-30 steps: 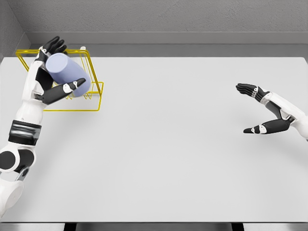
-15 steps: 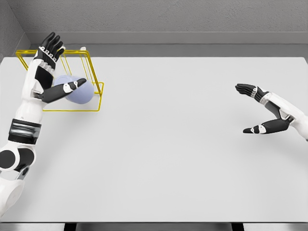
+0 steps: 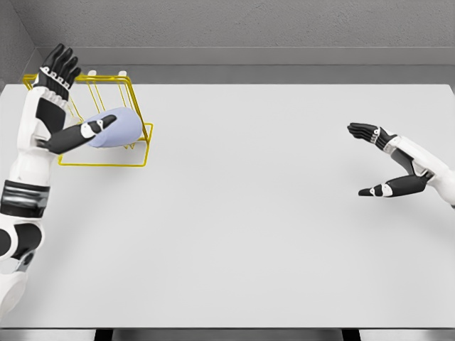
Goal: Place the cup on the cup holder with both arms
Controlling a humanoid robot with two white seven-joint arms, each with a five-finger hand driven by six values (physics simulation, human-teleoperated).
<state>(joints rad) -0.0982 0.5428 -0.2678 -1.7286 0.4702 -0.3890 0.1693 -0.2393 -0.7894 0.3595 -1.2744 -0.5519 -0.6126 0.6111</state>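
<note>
A pale lavender cup (image 3: pixel 121 128) lies tipped on its side inside the yellow wire cup holder (image 3: pixel 139 164) at the table's far left. My left hand (image 3: pixel 67 92) is open beside it. Its fingers (image 3: pixel 57 65) are spread upward above the holder's back left corner, and its thumb (image 3: pixel 89 129) stretches in front of the cup's left end. Whether the thumb touches the cup I cannot tell. At the right edge of the table my right hand (image 3: pixel 370 160) hovers open and holds nothing.
The white table (image 3: pixel 249 213) stretches wide between the two hands. A grey wall runs along its far edge, right behind the holder. The holder's right side stands just right of the cup.
The left hand has let go of the cup and drawn back to the upper left. The cup has dropped from a raised tilt down into the holder. The right hand has not moved.
</note>
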